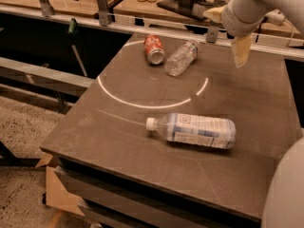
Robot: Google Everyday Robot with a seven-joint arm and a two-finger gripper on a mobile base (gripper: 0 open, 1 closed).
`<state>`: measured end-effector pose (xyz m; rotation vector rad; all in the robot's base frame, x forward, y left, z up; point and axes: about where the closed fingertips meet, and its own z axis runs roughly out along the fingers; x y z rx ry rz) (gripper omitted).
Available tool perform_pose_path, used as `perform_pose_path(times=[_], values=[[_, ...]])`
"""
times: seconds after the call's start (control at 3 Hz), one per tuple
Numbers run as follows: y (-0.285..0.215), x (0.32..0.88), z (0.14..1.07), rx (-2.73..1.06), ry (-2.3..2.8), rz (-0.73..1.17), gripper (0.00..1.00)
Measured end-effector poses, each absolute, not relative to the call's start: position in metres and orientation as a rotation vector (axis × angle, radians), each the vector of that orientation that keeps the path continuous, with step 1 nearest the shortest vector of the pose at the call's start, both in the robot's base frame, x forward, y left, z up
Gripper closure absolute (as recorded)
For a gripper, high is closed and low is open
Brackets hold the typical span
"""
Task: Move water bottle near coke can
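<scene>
The water bottle (pixel 181 58), small, clear and crinkled, lies on its side at the back of the dark table (pixel 118 141). Its base end points toward me. The coke can (pixel 154 50) lies on its side just left of it, silver end toward me, almost touching the bottle. My gripper (pixel 228 34) hangs in the air to the right of the bottle, above the table's back right part. It is open and empty, with one yellowish finger (pixel 241 51) pointing down.
A larger bottle (pixel 194 130) with a blue-and-white label lies on its side in the middle front of the table. A bright ring of light (pixel 142 102) marks the tabletop. A rail with posts (pixel 102 6) runs behind the table, with benches beyond.
</scene>
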<state>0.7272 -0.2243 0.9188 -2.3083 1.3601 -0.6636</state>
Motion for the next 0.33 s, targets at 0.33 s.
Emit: perform_pose_path(times=[0.33], values=[[-0.2218, 0.7277, 0.9159, -2.306, 1.366, -0.654, 0.00]])
